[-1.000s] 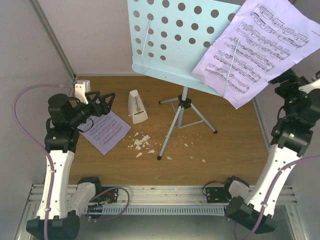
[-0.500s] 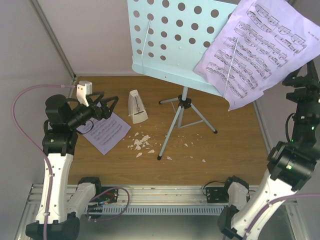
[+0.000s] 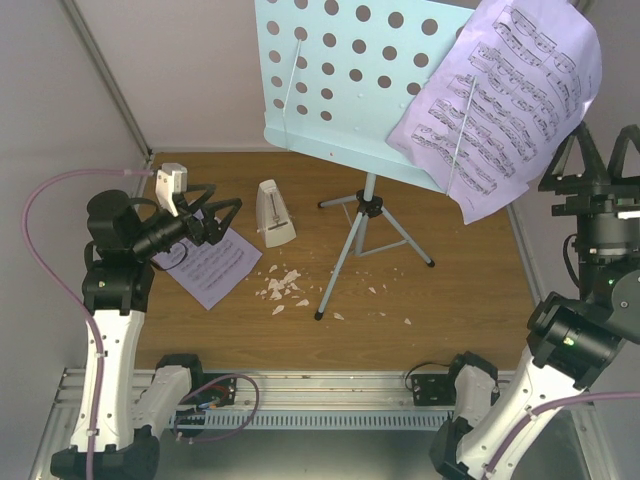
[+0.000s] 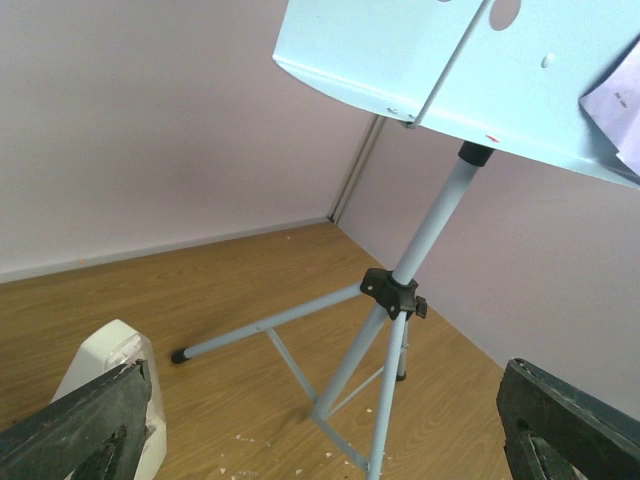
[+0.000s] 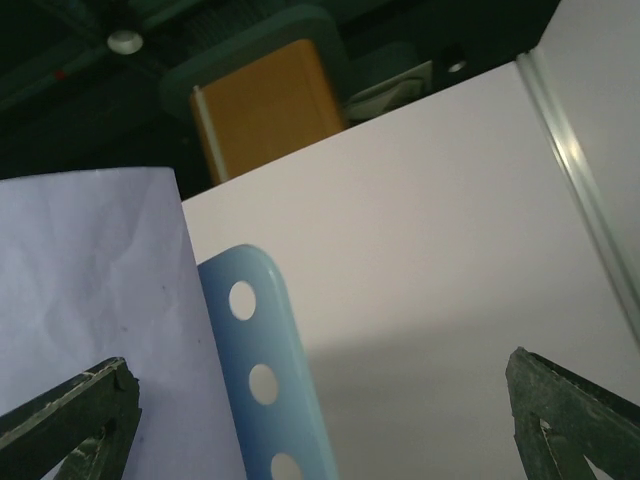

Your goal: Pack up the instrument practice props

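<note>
Sheet-music page (image 3: 205, 265) lies flat near the tabletop's (image 3: 460, 300) left edge. The left hand (image 3: 222, 205) hangs over its far corner, fingers spread and empty, and the white metronome (image 3: 273, 213) stands upright just right of it. Farther back, the pale blue music stand (image 3: 350, 80) plants its tripod legs mid-tabletop with a second printed page (image 3: 505, 95) on its right side, and the right hand (image 3: 605, 140), also spread and empty, is raised beside that page at the right edge.

Holds left pincer (image 3: 213, 212) well above the table, jaws spread, elbow bent; holds right pincer (image 3: 597, 150) high, jaws likewise spread, fingers pointing away.
</note>
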You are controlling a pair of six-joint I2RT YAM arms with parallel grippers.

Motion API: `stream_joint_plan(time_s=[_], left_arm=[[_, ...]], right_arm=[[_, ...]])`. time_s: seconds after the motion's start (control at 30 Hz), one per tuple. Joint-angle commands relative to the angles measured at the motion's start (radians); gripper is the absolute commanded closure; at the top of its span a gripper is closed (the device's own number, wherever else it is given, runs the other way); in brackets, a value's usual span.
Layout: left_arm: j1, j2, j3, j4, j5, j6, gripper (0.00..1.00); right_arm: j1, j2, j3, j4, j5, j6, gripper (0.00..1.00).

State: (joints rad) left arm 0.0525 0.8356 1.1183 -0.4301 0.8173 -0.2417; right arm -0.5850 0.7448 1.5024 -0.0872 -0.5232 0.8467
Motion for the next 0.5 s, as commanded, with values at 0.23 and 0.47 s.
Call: stream_joint_plan(time_s=[0.23, 0.47], left_arm=[[-0.009, -0.007, 0.037, 0.041, 0.059, 0.012, 0.05], [-0.008, 0.002, 0.038, 0.054, 0.070, 0.000, 0.05]], right_arm=[[-0.006, -0.001, -0.137, 0.365, -0.296, 0.052, 0.00], [-0.006, 0.006, -0.102, 0.370, -0.405, 0.002, 0.00]])
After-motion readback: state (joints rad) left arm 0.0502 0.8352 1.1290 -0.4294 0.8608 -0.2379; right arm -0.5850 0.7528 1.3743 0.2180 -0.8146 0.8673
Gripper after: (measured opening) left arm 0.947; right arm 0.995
